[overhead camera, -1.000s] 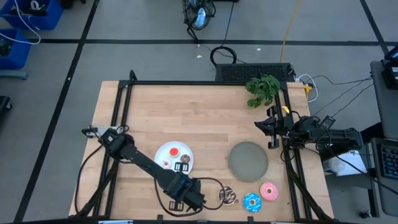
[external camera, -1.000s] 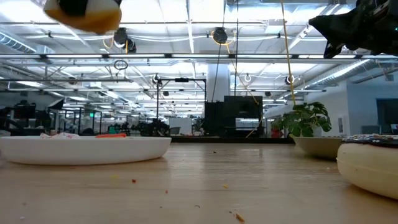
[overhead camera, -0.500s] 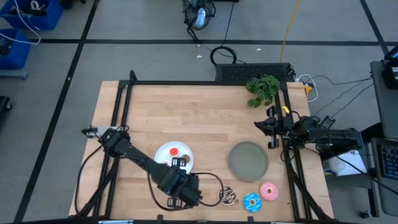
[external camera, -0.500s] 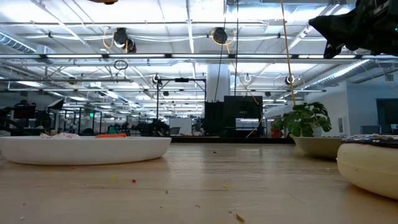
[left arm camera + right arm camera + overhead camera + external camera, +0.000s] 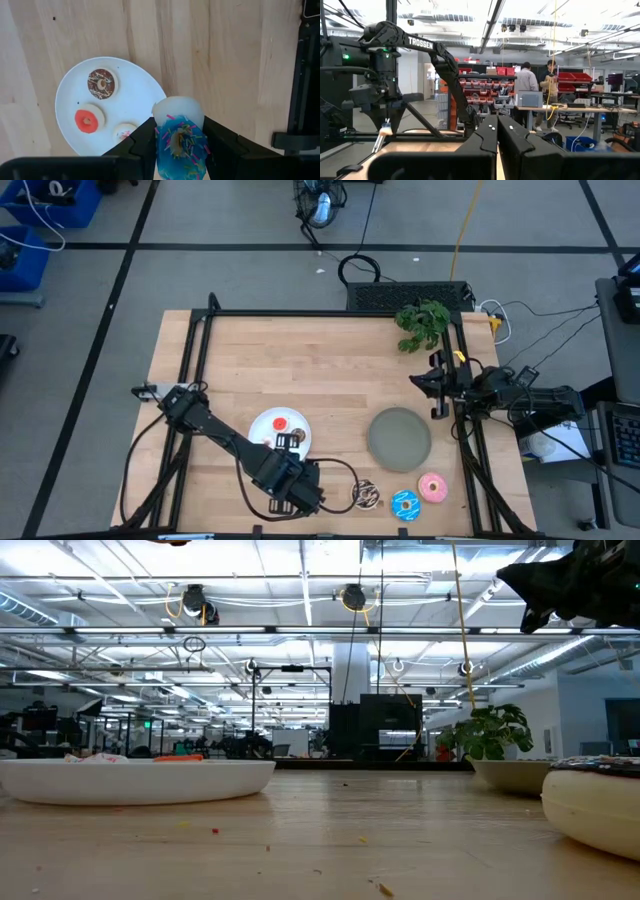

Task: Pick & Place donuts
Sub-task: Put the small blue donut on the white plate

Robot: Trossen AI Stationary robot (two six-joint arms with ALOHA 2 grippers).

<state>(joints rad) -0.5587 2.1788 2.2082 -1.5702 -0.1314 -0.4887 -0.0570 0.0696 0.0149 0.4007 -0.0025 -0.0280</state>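
Observation:
My left gripper (image 5: 288, 443) (image 5: 179, 131) hovers over the near rim of the white plate (image 5: 262, 420) (image 5: 140, 102), shut on the tiny blue donut (image 5: 176, 147) with sprinkles. On the plate lie the tiny brown donut (image 5: 102, 83), the red one (image 5: 89, 119) (image 5: 279, 423) and the pink-white one (image 5: 123, 132). The larger chocolate (image 5: 366, 494), blue-iced (image 5: 405, 504) and pink-iced (image 5: 432, 487) donuts rest flat on the table by its near edge. My right gripper (image 5: 437, 392) (image 5: 497, 131) waits shut at the table's right edge. My left gripper pinches the tiny blue donut between its two fingers (image 5: 146, 137), one on each side of the ring's rim (image 5: 161, 145). The fingers come from above, pointing down. The donut is lifted clear above the plate's near rim, its whitish side (image 5: 178, 109) toward the table.
The grey plate (image 5: 400, 438) (image 5: 515, 775) lies right of the white plate (image 5: 140, 780). A green plant (image 5: 423, 322) sits at the far right corner. The table's far and left parts are bare wood. Black frame rails run along the table's left and right edges.
My left gripper has risen with the blue donut, which has left the top of the low view, and it has shifted a little toward the white plate. It has stayed shut on the donut. For the last half second it has held still.

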